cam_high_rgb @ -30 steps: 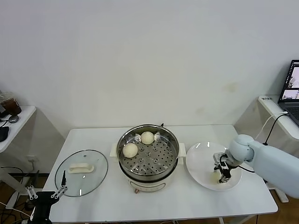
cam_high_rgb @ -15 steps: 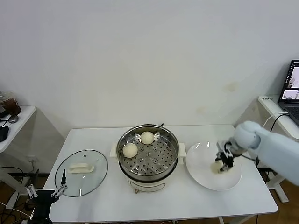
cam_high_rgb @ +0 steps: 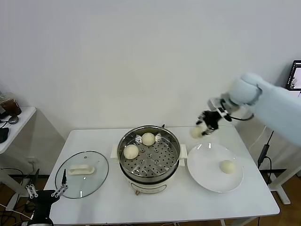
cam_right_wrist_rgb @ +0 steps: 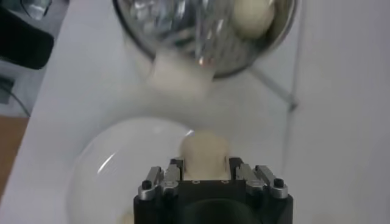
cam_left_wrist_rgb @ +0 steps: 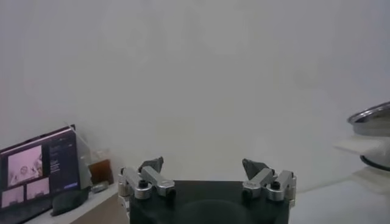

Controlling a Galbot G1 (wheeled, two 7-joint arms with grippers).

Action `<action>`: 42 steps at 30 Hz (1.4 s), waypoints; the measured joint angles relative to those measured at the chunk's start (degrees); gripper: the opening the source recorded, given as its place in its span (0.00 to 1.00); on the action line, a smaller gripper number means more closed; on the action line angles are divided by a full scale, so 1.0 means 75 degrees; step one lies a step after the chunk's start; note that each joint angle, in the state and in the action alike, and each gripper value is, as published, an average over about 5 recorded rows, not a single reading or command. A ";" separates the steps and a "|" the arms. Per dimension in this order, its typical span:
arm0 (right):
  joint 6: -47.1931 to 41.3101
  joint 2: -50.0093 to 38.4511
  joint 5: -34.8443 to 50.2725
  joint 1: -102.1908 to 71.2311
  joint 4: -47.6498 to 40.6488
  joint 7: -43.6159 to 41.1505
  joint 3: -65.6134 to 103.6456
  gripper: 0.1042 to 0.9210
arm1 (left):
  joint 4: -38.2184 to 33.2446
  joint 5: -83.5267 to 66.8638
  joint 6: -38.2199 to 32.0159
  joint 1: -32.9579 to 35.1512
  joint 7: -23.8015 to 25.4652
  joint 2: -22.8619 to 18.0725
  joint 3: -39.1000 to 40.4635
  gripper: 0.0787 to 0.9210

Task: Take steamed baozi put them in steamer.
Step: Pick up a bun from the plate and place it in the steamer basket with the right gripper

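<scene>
The right gripper (cam_high_rgb: 205, 128) is seen raised above the table (cam_high_rgb: 141, 207), its jaws closed on one steamed baozi (cam_high_rgb: 197, 133), between the steamer (cam_high_rgb: 148, 153) and the white plate (cam_high_rgb: 207, 176). Two baozi (cam_high_rgb: 131, 151) are noted on the steamer's perforated tray; one (cam_high_rgb: 227, 166) is left on the plate. The left gripper (cam_left_wrist_rgb: 207, 182) is parked low beside the glass lid (cam_high_rgb: 82, 174), jaws spread.

A plain white wall (cam_high_rgb: 141, 56) fills the back of the room. Against it stands a white worktop (cam_high_rgb: 244, 200). A small white side table (cam_high_rgb: 14, 127) sits at the left, carrying dark items, with cables (cam_high_rgb: 11, 176) on the brown floor (cam_high_rgb: 9, 195) beneath. A laptop screen (cam_high_rgb: 296, 75) glows at the right edge.
</scene>
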 measured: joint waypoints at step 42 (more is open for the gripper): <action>0.4547 0.3420 -0.2101 0.0101 0.0181 0.1334 -0.2500 0.67 | 0.0075 -0.0029 -0.0033 0.0020 -0.0018 -0.0182 -0.0249 0.88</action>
